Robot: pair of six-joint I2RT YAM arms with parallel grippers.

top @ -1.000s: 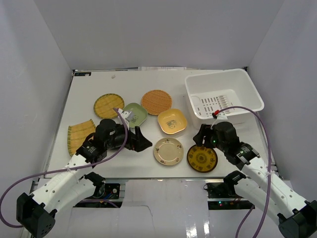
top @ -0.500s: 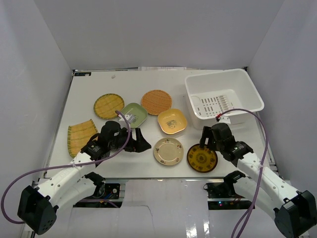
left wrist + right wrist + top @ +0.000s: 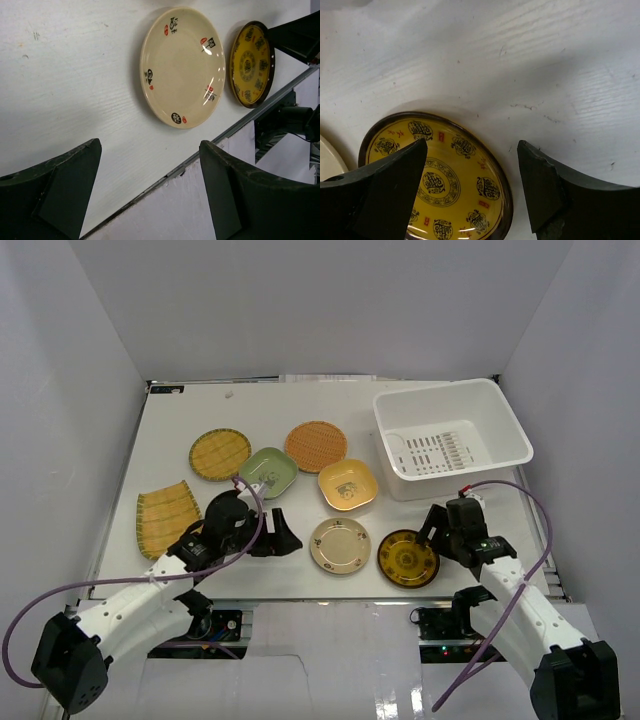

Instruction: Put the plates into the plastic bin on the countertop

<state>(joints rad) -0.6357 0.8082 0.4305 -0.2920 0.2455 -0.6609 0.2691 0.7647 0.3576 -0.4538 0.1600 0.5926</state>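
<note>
The cream round plate (image 3: 340, 545) (image 3: 182, 67) and the dark brown-gold plate (image 3: 408, 558) (image 3: 440, 185) lie side by side near the countertop's (image 3: 180, 420) front edge. My left gripper (image 3: 287, 535) (image 3: 149, 145) hangs open just left of the cream plate, with nothing between its fingers. My right gripper (image 3: 432, 532) (image 3: 471, 145) is open and straddles the dark plate's right rim, one finger over the plate, the other over bare table. The plastic bin (image 3: 450, 437) stands at the back right with no plates in it.
Behind the arms lie a woven yellow round plate (image 3: 219, 453), a green squarish plate (image 3: 270, 471), an orange woven round plate (image 3: 316, 446), a yellow squarish plate (image 3: 347, 485) and a ribbed yellow rectangle (image 3: 167, 516). Grey walls enclose the table.
My right gripper has slid from above the dark plate's far side to its right rim. My left gripper has drifted slightly toward the near edge, still open.
</note>
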